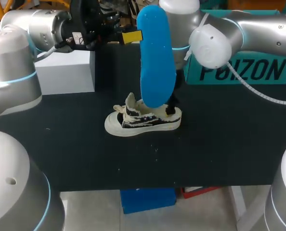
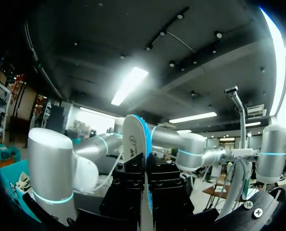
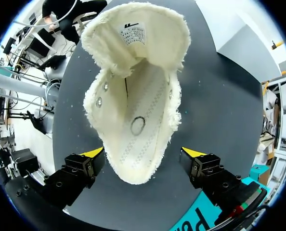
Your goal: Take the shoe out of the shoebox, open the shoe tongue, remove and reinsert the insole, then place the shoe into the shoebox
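The shoe [image 1: 143, 119] stood on the table [image 1: 229, 144], tongue open. Left gripper [image 2: 146, 166] clamped the removed blue insole [image 1: 155, 53]; right gripper [image 3: 143, 153] gaped around the heel. Reinserting and boxing remained.

In the lower middle of my frame, my left gripper [image 2: 146, 166] presses its black fingers [image 2: 128, 185] against the insole [image 2: 133, 139] from both sides. The insole stands edge-on, white-faced and blue-rimmed, rising to mid-frame. Behind it my right arm [image 2: 191, 149] crosses, its grey wrist at lower left.
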You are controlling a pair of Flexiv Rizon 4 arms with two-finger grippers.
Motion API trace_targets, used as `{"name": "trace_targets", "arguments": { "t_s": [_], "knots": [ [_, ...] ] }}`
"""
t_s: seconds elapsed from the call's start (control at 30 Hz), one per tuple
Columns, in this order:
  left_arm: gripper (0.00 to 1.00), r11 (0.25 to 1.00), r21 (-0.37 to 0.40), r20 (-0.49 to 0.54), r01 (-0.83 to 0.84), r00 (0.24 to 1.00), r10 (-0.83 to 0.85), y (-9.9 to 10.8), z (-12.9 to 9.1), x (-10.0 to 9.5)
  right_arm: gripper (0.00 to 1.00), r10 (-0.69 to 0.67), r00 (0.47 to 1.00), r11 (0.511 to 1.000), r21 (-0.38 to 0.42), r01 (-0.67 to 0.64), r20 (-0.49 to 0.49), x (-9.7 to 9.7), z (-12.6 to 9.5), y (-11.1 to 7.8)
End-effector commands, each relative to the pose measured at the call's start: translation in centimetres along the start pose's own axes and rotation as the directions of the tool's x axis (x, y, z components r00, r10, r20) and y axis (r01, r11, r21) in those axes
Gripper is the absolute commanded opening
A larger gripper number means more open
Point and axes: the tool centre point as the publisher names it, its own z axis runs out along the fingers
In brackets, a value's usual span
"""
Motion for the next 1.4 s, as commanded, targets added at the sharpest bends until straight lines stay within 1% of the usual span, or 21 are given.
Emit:
{"name": "trace_targets", "arguments": {
  "t_s": [0.03,0.17,0.2,0.27,0.33,0.4,0.47,0.7,0.8,0.9,1.03,1.4],
  "knots": [
    [0.00,1.000,0.000,0.001,-0.002,1.000,0.002,0.1,0.0,0.0,1.00,0.003,1.000,1.000,0.019,-0.003,-0.003,-0.2,0.0,0.4],
    [0.00,1.000,0.000,0.001,-0.002,1.000,0.002,0.1,0.0,0.0,1.00,0.007,1.000,1.000,0.001,-0.007,0.004,0.1,0.1,0.4],
    [0.00,1.000,0.000,0.001,-0.002,1.000,0.002,0.1,0.0,0.0,1.00,0.006,1.000,1.000,-0.019,-0.006,0.011,0.2,0.2,0.3],
    [0.00,1.000,0.000,0.001,-0.002,1.000,0.002,0.1,0.0,0.0,1.00,0.003,0.999,0.995,-0.097,0.001,0.037,0.3,0.3,0.3],
    [0.00,1.000,0.000,0.001,-0.002,1.000,0.002,0.1,0.0,0.0,1.00,0.003,0.998,0.988,-0.156,0.006,0.060,0.3,0.4,0.2],
    [0.00,1.000,0.000,0.001,-0.002,1.000,0.002,0.1,0.0,0.0,1.00,-0.008,0.998,0.981,-0.192,0.021,0.068,0.4,0.4,0.1],
    [0.00,1.000,0.000,0.001,-0.002,1.000,0.002,0.1,0.0,0.0,1.00,-0.021,0.996,0.969,-0.245,0.041,0.084,0.4,0.5,0.0],
    [0.00,1.000,0.000,0.001,-0.002,1.000,0.002,0.1,0.0,0.0,1.00,-0.068,0.995,0.923,-0.374,0.091,0.073,0.2,1.0,0.2],
    [0.00,1.000,0.000,0.001,-0.002,1.000,0.002,0.1,0.0,0.0,1.00,-0.063,0.995,0.907,-0.412,0.088,0.074,0.2,1.1,0.2],
    [0.00,1.000,0.000,0.001,-0.002,1.000,0.002,0.1,0.0,0.0,1.00,-0.027,0.997,0.893,-0.446,0.056,0.071,0.2,1.4,0.1],
    [0.00,1.000,0.000,0.001,-0.002,1.000,0.002,0.1,0.0,0.0,1.00,0.019,0.997,0.861,-0.508,0.024,0.079,0.4,1.8,-0.2],
    [0.00,1.000,0.000,0.001,-0.002,1.000,0.002,0.1,0.0,0.0,1.00,0.058,0.995,0.792,-0.611,0.005,0.082,0.8,2.7,-0.5]
  ]
}}
